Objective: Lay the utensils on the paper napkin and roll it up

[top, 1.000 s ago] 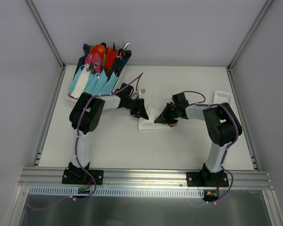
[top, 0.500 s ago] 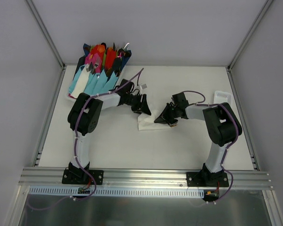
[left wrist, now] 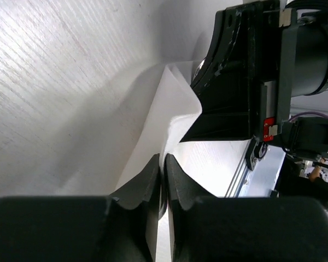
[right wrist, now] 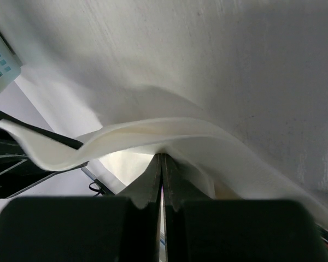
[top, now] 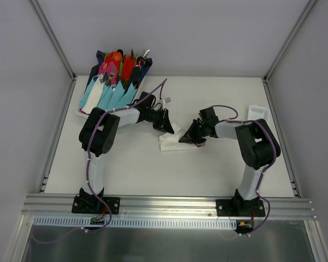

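Seen from above, bright cutlery (top: 116, 76) sits at the back left of the table (top: 208, 169). The left gripper (top: 170, 130) and right gripper (top: 185, 140) meet over the crumpled white napkin (top: 169, 144) mid-table, with a white tray (top: 258, 112) far right. Only the wrist cameras show the jaws pinching the napkin's raised edges, the left pair a hair apart.

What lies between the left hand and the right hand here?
Only the bunched paper napkin, reaching from left hand to right hand; the top view shows it.
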Controlling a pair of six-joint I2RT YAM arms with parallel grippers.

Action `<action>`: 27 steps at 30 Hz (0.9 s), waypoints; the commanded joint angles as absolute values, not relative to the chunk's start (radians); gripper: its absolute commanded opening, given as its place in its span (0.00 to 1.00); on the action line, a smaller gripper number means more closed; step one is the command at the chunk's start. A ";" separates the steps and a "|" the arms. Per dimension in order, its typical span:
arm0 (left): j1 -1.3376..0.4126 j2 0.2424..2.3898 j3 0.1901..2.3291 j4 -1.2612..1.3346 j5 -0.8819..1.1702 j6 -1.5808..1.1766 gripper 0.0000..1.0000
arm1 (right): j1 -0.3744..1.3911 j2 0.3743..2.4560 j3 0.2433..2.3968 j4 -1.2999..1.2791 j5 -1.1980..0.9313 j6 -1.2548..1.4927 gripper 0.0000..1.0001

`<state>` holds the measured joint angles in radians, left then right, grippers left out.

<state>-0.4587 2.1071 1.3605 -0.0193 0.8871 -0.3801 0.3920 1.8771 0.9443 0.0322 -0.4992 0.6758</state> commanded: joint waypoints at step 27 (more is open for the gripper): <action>-0.575 2.072 1.253 -0.156 0.595 -0.262 0.00 | 0.368 1.881 0.922 -0.132 -0.318 0.598 0.00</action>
<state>-0.5564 2.0602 1.2491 -0.0555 0.7128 -0.3161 0.3904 1.8729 0.9443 0.0250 -0.4973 0.6712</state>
